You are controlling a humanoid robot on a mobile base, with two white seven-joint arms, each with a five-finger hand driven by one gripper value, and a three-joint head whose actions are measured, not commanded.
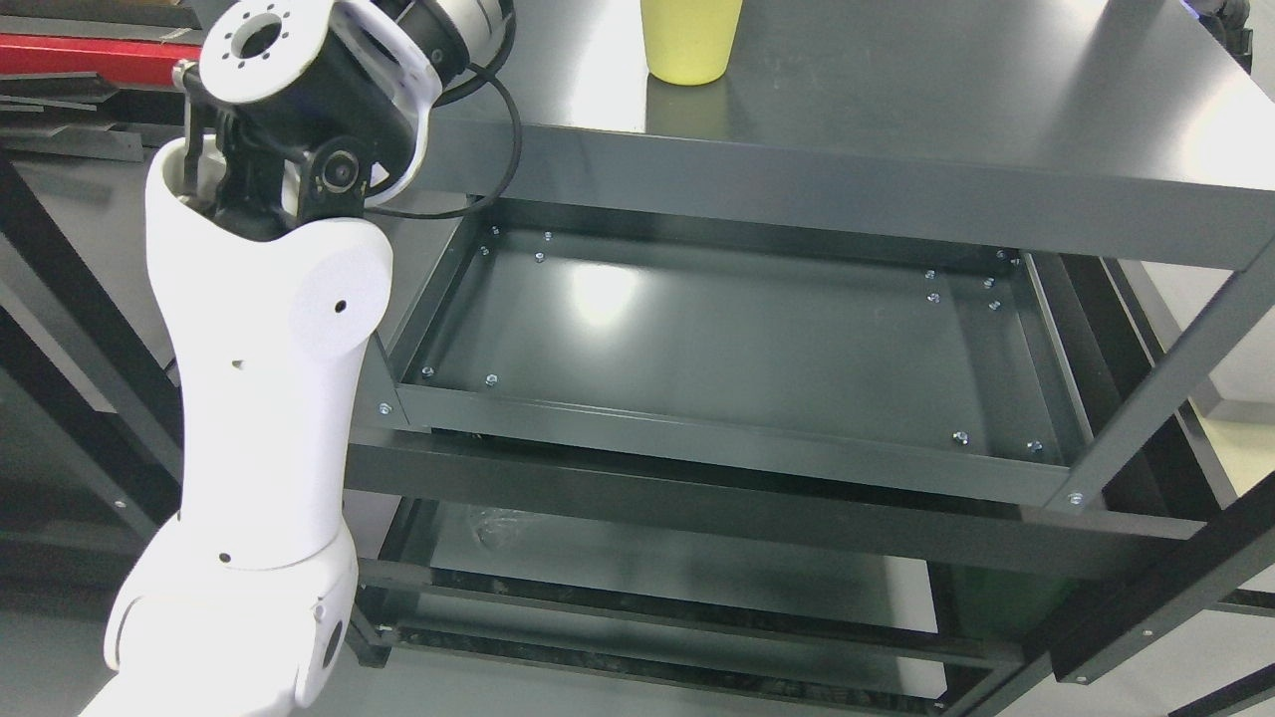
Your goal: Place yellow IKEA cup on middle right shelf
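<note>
Left arm [269,398] raised, hand off-frame (grip state unknown); cup [690,38] on top shelf [896,110], right of wrist. Risk: blind reach topples it.

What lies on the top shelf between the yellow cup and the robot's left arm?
Nothing: in the head view, the top shelf is bare dark metal between the yellow cup and the left arm, apart from the arm's black cable.
</note>
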